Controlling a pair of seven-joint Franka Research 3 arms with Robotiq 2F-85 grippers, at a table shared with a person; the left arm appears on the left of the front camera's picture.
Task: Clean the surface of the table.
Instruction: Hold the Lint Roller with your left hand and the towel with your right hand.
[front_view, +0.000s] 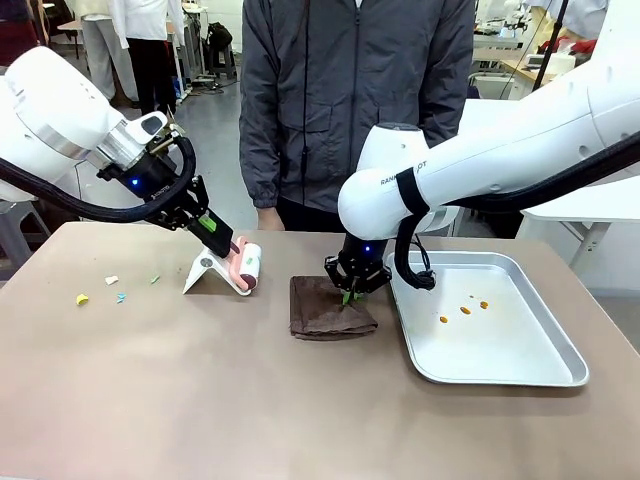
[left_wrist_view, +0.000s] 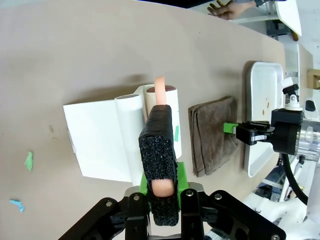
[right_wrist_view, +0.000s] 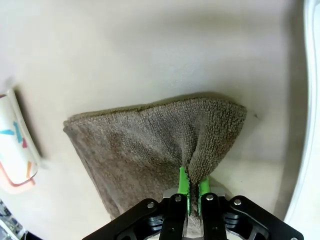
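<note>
We see the right tool (right_wrist_view: 190, 187) pinching only a thin fold of the brown cloth (right_wrist_view: 150, 145) on the counter (front_view: 200, 400); we fear it slips out when wiping. The left tool (left_wrist_view: 162, 185) clamps the lint roller (left_wrist_view: 160, 92) handle.

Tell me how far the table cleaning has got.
Done: both tools are gripped. The left claw is shut on the lint roller handle, and the right claw pinches a fold of the brown cloth. In hand: the pickup only. Left: coloured scraps lie uncollected on the table.
</note>
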